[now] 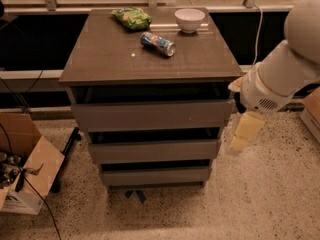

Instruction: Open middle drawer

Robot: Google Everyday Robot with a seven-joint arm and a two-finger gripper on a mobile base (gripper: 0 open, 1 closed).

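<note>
Hanging just right of the middle drawer (154, 151) over the speckled floor (270, 194), the tool (243, 132) is fully open.

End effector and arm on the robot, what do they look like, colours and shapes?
The arm is smooth white, built of thick rounded segments, with a small dotted grille on its wrist housing. The end effector, right of the middle drawer, is pale yellow and blocky.
</note>
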